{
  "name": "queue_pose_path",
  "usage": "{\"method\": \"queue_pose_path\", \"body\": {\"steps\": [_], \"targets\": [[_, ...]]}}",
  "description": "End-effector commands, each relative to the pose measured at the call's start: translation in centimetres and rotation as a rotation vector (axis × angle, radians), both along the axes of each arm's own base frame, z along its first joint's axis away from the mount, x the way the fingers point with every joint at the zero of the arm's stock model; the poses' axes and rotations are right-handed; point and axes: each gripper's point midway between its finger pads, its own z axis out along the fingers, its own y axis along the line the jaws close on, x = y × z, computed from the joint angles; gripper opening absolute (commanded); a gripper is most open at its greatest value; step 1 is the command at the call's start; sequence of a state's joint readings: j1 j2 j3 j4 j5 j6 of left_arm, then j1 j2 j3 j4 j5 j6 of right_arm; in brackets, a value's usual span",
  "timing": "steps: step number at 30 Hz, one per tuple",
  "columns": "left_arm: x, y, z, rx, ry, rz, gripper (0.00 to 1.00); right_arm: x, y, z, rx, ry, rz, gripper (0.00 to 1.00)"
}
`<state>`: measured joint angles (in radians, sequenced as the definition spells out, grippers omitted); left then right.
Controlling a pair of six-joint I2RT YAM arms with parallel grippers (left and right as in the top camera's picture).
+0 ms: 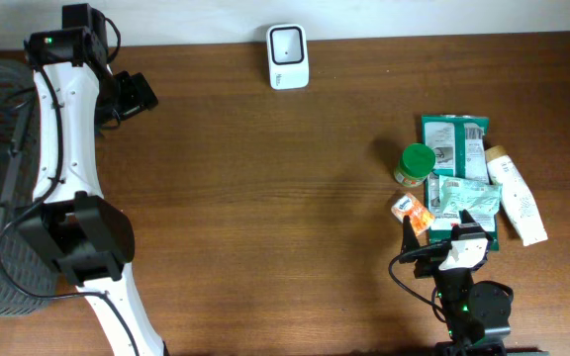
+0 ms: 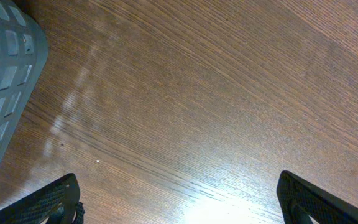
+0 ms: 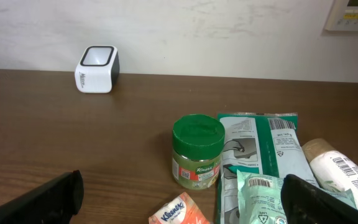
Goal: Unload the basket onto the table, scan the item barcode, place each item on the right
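Both wide, empty: left pincer (image 2: 179,202), right pincer (image 3: 179,202). Overhead shows item pile (image 1: 458,148) just beside right pincer, scanner (image 1: 288,56) at far tabletop (image 1: 265,198) edge. Right wrist shows jar (image 3: 197,152) label; left wrist, basket (image 2: 5,74) corner.

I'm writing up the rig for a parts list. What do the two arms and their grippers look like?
The left arm has white link shells, bulky black joints, loose black cables and a small green light. The right arm is mostly black with a white piece and a green light. The left gripper and right gripper have black fingers.
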<state>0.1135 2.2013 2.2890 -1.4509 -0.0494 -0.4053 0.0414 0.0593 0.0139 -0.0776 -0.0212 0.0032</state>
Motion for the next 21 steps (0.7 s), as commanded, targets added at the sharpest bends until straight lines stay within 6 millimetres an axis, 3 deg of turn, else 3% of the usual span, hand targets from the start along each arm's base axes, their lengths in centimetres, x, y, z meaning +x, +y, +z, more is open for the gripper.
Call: {"method": "queue_pose_path", "body": {"steps": [1,4,6,9,12,14,17,21], "targets": [[0.0,0.2,-0.1,-0.002,0.001,0.006,0.99,0.0,0.0,-0.1,0.002,-0.004,0.002,0.98],[0.0,0.2,0.2,-0.001,-0.005,0.007,0.99,0.0,0.0,-0.1,0.002,-0.004,0.002,0.98],[-0.3,-0.4,2.6,0.005,-0.060,-0.006,0.99,0.0,0.0,-0.1,0.002,-0.004,0.002,0.98],[-1.5,-1.8,8.8,0.045,-0.230,-0.036,0.99,0.0,0.0,-0.1,0.002,-0.004,0.002,0.98],[-3.5,-1.5,11.6,0.084,-0.395,-0.024,0.99,0.0,0.0,-0.1,0.002,-0.004,0.002,0.98],[-5.4,-1.8,11.3,0.087,-0.527,-0.025,0.99,0.0,0.0,-0.1,0.002,-0.004,0.002,0.98],[-8.8,-2.0,9.1,0.116,-0.714,-0.041,0.99,0.0,0.0,-0.1,0.002,-0.004,0.002,0.98],[-14.9,-2.4,6.0,0.257,-0.962,-0.170,0.99,0.0,0.0,-0.1,0.002,-0.004,0.002,0.98]]}}
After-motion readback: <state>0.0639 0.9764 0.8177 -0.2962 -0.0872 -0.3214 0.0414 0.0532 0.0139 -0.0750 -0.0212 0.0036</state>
